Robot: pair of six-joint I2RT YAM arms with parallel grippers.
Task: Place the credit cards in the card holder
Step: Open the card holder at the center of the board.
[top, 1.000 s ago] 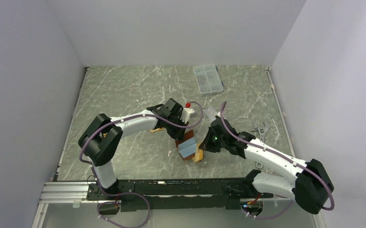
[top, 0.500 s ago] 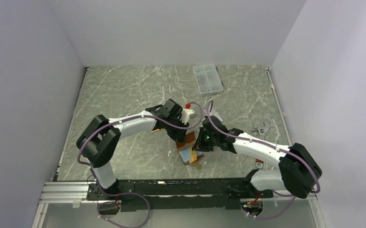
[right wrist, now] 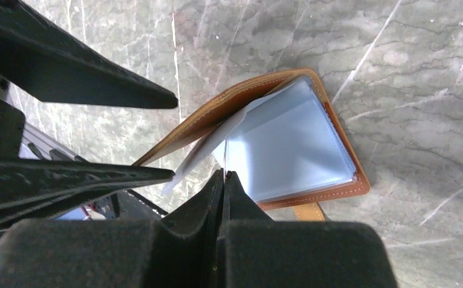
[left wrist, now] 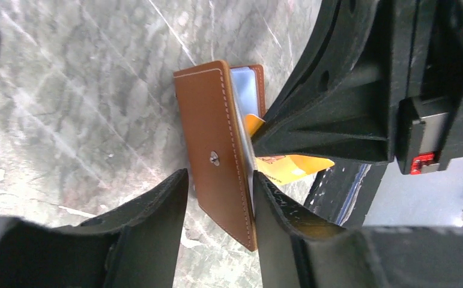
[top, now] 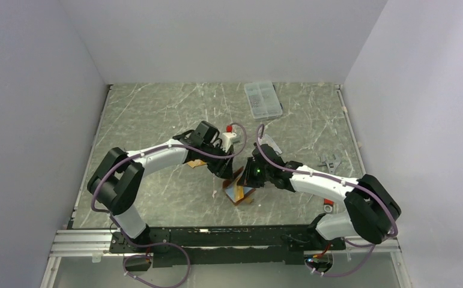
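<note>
Parted since a second ago, my left jaws straddle the raised cover of the wallet (left wrist: 217, 156) on the worktop (top: 157, 114), while my right jaws, pinched on the orange card (left wrist: 295, 168), have closed in on its pockets: insertion begun.

Left arm (top: 157, 157) at 8 o'clock, right arm (top: 328, 183) at 4 o'clock: white shells, black joints, purple cables (top: 101, 183). Left gripper (left wrist: 220, 179): matte black wedge fingers (left wrist: 157, 207).
</note>
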